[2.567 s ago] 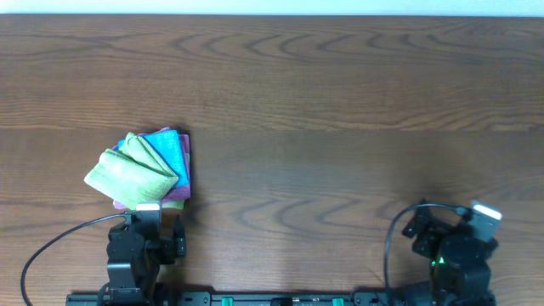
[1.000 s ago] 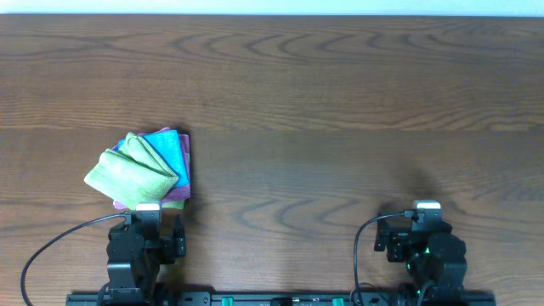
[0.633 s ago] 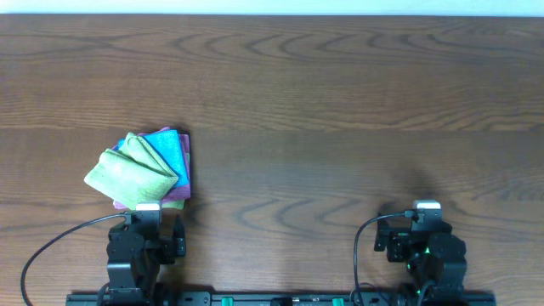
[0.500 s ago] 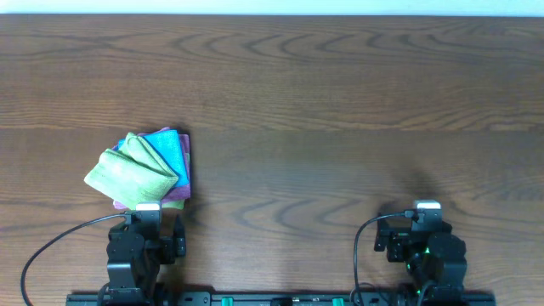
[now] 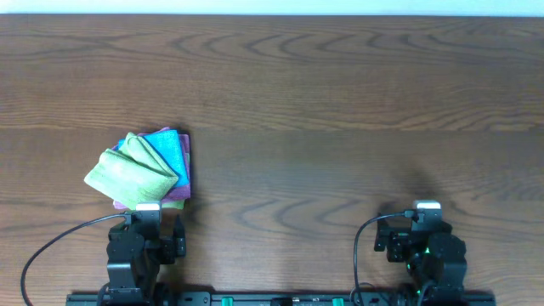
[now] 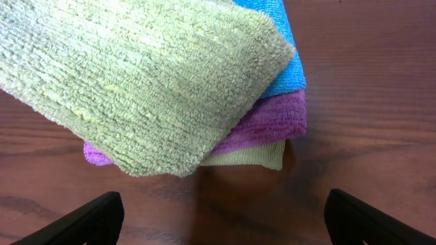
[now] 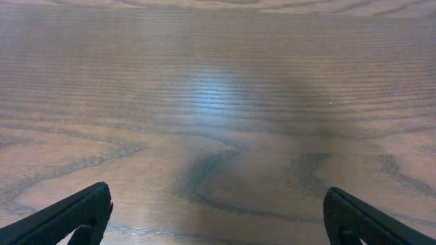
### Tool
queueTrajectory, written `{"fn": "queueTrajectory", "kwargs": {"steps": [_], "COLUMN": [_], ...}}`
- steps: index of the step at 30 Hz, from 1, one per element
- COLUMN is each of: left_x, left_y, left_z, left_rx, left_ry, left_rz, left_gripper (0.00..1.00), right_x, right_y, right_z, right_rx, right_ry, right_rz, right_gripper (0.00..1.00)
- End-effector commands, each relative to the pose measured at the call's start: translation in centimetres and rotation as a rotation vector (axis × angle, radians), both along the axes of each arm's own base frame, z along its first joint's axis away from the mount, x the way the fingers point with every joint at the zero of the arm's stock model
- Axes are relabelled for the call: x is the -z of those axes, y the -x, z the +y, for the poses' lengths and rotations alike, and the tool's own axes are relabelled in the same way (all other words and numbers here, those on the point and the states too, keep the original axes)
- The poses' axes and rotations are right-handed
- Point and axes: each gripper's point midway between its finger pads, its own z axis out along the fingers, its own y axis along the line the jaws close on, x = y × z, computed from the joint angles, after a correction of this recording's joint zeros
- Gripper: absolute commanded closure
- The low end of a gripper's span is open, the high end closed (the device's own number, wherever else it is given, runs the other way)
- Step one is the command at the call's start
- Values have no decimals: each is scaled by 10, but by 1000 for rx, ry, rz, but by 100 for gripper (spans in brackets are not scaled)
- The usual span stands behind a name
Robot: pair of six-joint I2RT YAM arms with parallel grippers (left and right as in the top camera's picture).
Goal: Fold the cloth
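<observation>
Wooden table [image 5: 340, 93], cloth stack [image 5: 140, 170]; left claw [image 6: 221, 218], right claw [image 7: 218, 211] splayed wide, empty.

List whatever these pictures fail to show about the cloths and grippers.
Left wrist: green terry cloth runs past the top and left edges.
Left wrist: blue cloth, purple cloth and pale bottom cloth show only edges under the green one.
Wrist views: left gripper and right gripper show only fingertips; the bottom edge cuts the rest.
</observation>
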Motion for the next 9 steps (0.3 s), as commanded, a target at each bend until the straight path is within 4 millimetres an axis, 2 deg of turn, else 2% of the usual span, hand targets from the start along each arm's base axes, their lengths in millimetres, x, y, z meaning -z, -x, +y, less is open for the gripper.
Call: {"fn": "queueTrajectory", "kwargs": {"steps": [1, 9], "left_x": [22, 22], "left_y": [7, 7], "left_z": [5, 5], "left_rx": [-7, -7], "left_ry": [-38, -38], "left_rz": [66, 66], "left_gripper": [5, 5], "right_x": [4, 4], "right_y": [0, 0], "right_z": [0, 0], "right_rx": [-11, -10], "right_ry": [8, 8], "right_rz": [2, 2], "right_gripper": [1, 1]}}
